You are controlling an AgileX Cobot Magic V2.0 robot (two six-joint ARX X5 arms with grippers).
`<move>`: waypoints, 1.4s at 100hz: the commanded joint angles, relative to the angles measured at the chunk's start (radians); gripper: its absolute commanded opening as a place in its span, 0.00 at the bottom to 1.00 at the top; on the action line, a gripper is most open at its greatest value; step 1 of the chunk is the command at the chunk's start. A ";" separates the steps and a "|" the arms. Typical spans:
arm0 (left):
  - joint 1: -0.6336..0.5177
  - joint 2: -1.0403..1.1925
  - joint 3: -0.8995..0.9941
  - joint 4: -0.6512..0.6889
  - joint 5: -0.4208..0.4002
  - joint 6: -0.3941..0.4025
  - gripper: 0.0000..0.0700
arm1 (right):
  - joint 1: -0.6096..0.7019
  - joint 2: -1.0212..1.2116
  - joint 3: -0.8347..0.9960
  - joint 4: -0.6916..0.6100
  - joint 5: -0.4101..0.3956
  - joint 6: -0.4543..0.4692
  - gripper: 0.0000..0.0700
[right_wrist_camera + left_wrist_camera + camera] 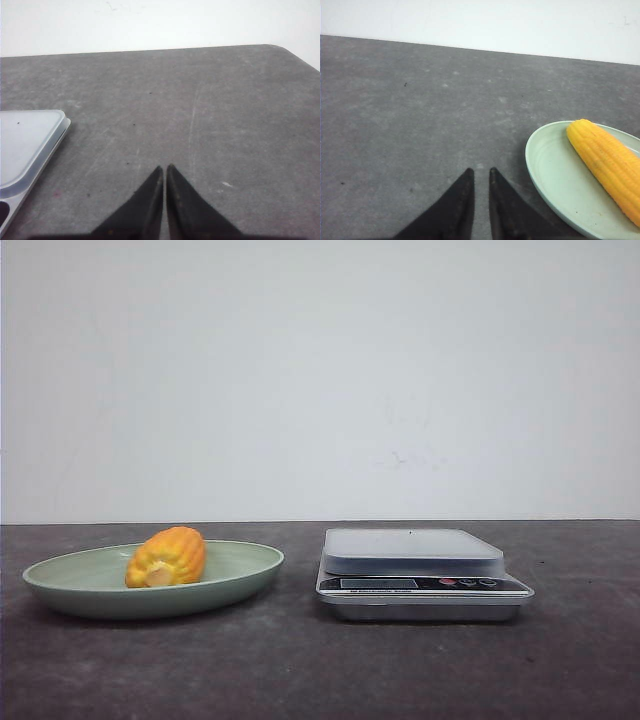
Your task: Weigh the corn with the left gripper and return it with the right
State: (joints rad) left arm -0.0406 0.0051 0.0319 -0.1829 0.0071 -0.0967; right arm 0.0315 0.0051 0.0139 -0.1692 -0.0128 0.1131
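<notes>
The corn (167, 557) lies on its side in the pale green plate (60, 585) toward the table's (300, 670) left edge, beside the scale (420, 575), whose platform is bare, so weighing has not begun. The cob is yellow-orange, ribbed, with a pale core end facing forward. The left gripper (480, 175) hovers just beside the plate, fingers nearly together, holding nothing; the right gripper (164, 170) is likewise closed and empty beside the scale.

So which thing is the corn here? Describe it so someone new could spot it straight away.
On the dark grey table, find the pale green plate left of the silver kitchen scale. The corn lies on its side in that plate. It is the only yellow-orange thing in view, ribbed with kernel rows, a pale core end facing the camera.
</notes>
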 commanded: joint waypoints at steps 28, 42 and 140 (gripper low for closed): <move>-0.001 -0.002 -0.003 0.053 0.005 -0.222 0.01 | -0.001 0.003 0.055 -0.009 -0.025 0.151 0.00; -0.002 0.031 0.104 0.063 0.030 -0.385 0.01 | -0.001 0.071 0.199 -0.015 -0.024 0.192 0.00; -0.046 0.650 0.793 -0.062 0.235 -0.258 0.70 | 0.008 0.549 0.806 -0.267 -0.235 0.134 0.87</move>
State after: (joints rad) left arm -0.0723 0.6292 0.8032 -0.2501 0.2375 -0.3767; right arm 0.0349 0.5476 0.8043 -0.4351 -0.2401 0.2584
